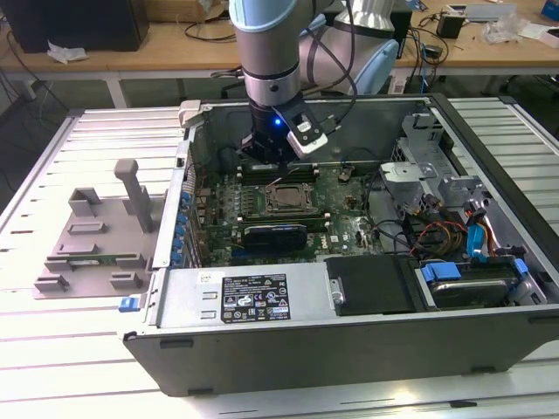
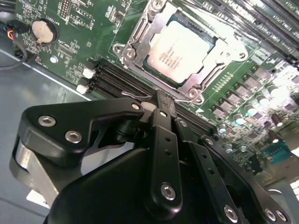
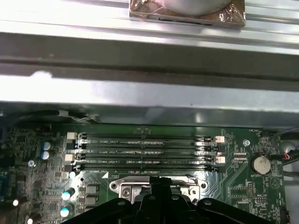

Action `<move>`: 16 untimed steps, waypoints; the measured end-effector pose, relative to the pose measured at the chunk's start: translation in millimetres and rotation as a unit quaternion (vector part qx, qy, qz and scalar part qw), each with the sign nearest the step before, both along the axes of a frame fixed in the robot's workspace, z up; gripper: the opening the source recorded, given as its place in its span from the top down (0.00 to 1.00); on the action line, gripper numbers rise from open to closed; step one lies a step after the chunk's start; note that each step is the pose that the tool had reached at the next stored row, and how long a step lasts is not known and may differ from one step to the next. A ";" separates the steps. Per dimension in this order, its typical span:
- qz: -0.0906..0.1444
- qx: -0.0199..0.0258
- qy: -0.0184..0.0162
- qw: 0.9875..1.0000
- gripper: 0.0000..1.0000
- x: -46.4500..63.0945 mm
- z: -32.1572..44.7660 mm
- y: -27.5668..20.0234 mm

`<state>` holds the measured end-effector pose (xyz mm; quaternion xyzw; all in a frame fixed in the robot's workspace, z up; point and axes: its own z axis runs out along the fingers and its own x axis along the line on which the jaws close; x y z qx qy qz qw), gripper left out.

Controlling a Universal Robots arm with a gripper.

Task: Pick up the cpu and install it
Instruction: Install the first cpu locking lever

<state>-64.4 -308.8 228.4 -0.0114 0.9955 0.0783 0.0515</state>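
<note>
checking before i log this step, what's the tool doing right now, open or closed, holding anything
Tool: closed, fingers together, holding nothing; it sits just above the edge of the socket, where the cpu already lies.

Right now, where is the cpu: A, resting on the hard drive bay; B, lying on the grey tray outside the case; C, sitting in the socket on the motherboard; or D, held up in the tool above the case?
C: in the second wrist view the cpu lies flat inside the metal socket frame on the motherboard, with the tool close beside the frame.
</note>
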 end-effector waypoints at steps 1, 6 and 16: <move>-0.001 0.000 0.000 1.000 0.89 0.1 -0.5 2.6; -0.009 0.000 0.000 1.000 0.89 3.0 -4.0 5.0; -0.034 0.000 -0.004 0.999 0.89 7.6 -12.3 12.9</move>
